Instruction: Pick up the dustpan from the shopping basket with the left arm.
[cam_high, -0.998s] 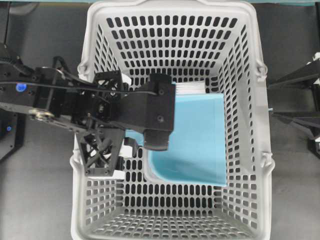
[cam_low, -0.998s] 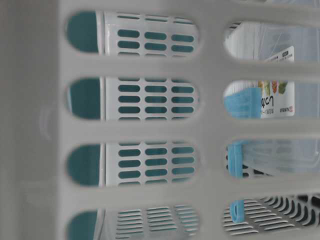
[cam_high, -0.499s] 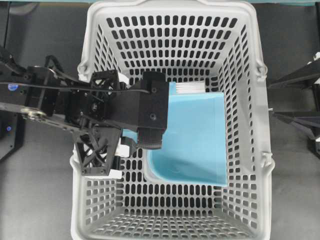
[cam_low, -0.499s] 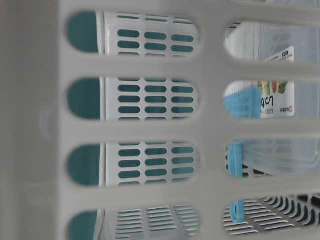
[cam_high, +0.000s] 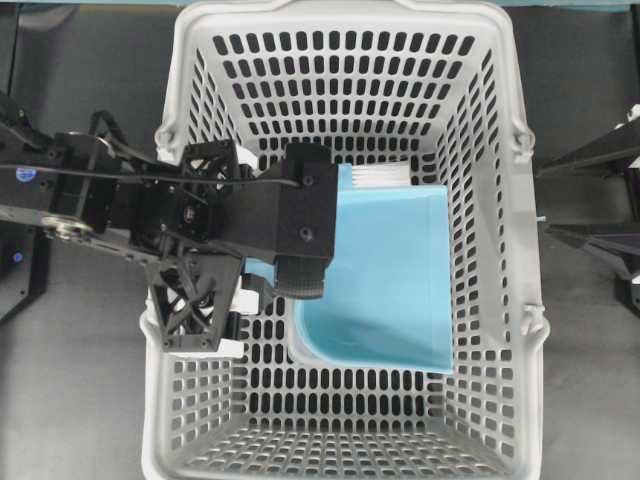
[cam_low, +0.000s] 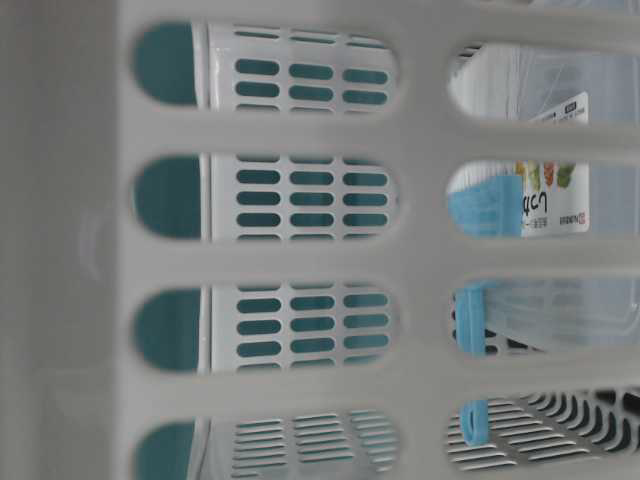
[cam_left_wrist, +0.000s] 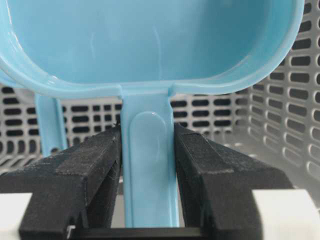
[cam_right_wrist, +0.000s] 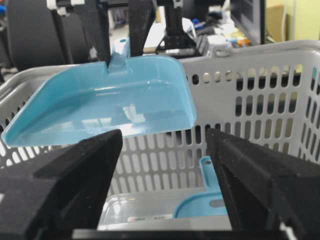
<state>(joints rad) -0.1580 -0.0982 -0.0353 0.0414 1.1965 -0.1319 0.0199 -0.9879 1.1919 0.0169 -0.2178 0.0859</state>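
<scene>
The teal-blue dustpan (cam_high: 385, 280) hangs inside the light-grey shopping basket (cam_high: 340, 20), lifted off its floor. In the right wrist view the dustpan's tray (cam_right_wrist: 110, 107) is level with the basket's rim. My left gripper (cam_left_wrist: 148, 150) is shut on the dustpan's thin handle (cam_left_wrist: 148, 165), with a black pad pressed on each side. From overhead the left gripper (cam_high: 262, 275) reaches over the basket's left wall. My right gripper (cam_right_wrist: 162, 175) is open and empty outside the basket's right side, facing the wall.
Below the dustpan lie a clear plastic container (cam_right_wrist: 140, 210) and a blue handle with a hole (cam_right_wrist: 206, 172). A white ribbed piece (cam_high: 378, 176) peeks out behind the tray. The table-level view looks through the basket's slots at a labelled pack (cam_low: 550, 200).
My left gripper has stayed in about the same place with the dustpan over the last second. The right arm has not moved.
</scene>
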